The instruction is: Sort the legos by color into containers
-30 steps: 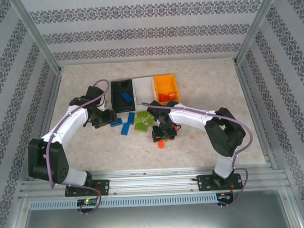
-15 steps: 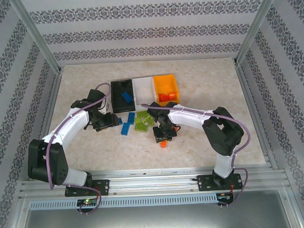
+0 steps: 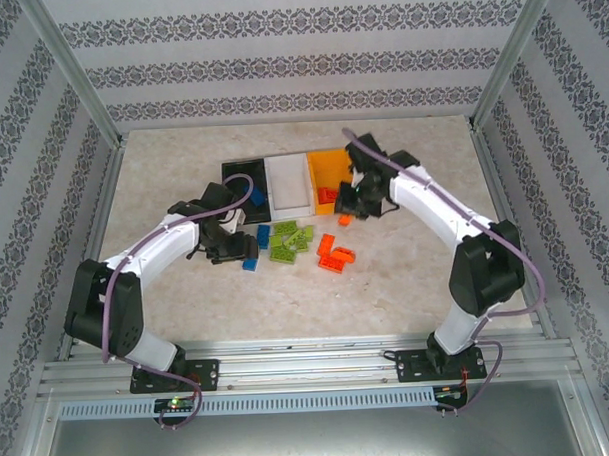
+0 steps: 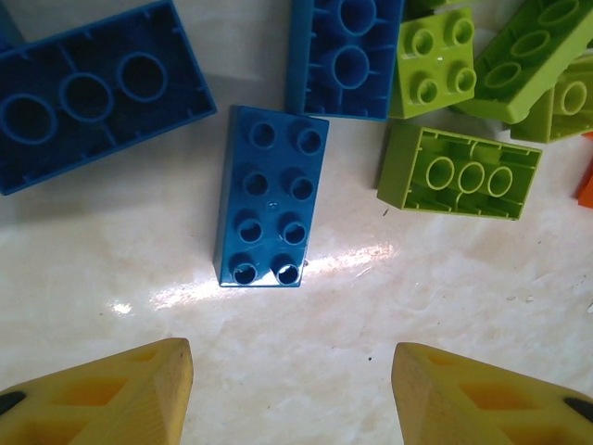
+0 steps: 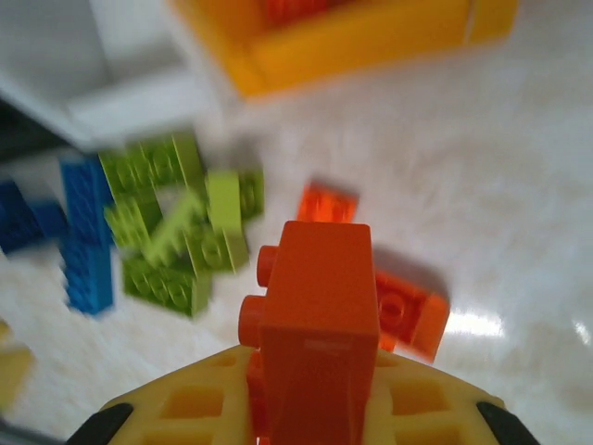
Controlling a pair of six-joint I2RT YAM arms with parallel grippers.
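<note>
My right gripper (image 5: pixel 315 408) is shut on an orange-red lego (image 5: pixel 320 315), held above the table just in front of the orange container (image 3: pixel 328 165). That gripper (image 3: pixel 346 215) hangs at the bin's near edge. My left gripper (image 4: pixel 292 389) is open low over the table, with a blue lego (image 4: pixel 269 197) lying studs-up just beyond its fingertips and nothing between them. From above, the left gripper (image 3: pixel 237 254) sits beside the blue lego (image 3: pixel 251 262). The white container (image 3: pixel 289 183) stands in the middle. The black container (image 3: pixel 241 172) on the left is partly hidden by the left arm.
Lime green legos (image 3: pixel 288 239) lie piled in front of the white container, with two more blue ones (image 4: pixel 88 93) (image 4: pixel 345 51) upside down nearby. Three orange-red legos (image 3: pixel 333 255) rest on the table to the right of the green pile. Metal frame rails edge the table.
My right gripper closed on an orange-red lego in front of the pile, lifted it and carried it back and right to the orange container. My left arm shifted right toward the blue legos.
</note>
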